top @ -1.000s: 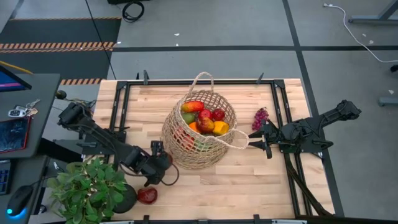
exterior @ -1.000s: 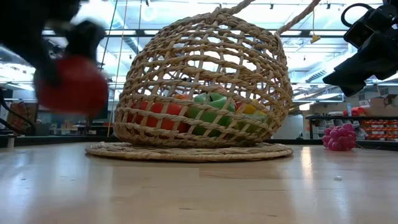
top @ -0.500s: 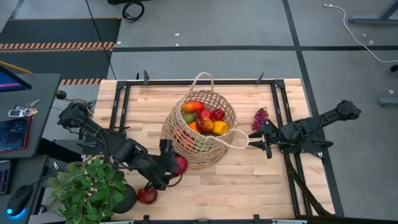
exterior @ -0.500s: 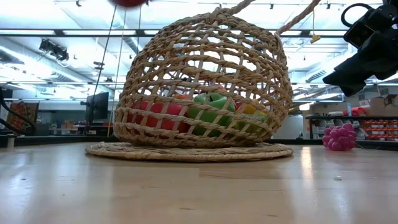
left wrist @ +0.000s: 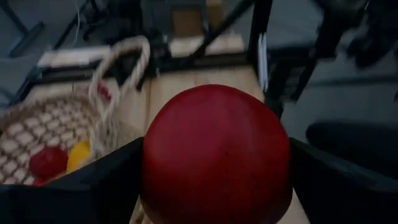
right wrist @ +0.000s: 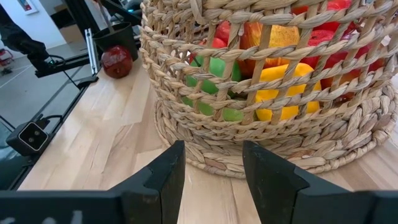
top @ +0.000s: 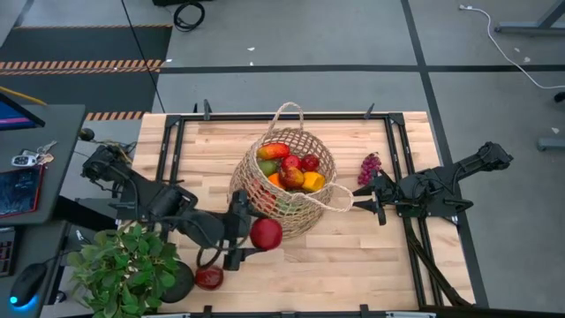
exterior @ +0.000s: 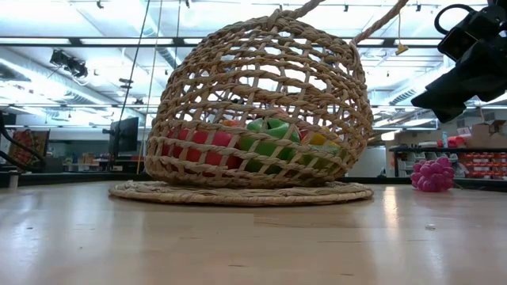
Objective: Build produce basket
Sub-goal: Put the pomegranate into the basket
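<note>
My left gripper [top: 258, 236] is clenched around a round red fruit [top: 266, 233], lifted beside the basket [top: 284, 181], whose open mouth lies below and ahead of my fingers, nearer me than my partly open, idle right gripper [top: 366, 199].

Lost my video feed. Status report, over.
Left gripper shut on red fruit, raised beside basket. Right gripper partly open, empty, by basket handle. Grapes, another red fruit on table.
</note>
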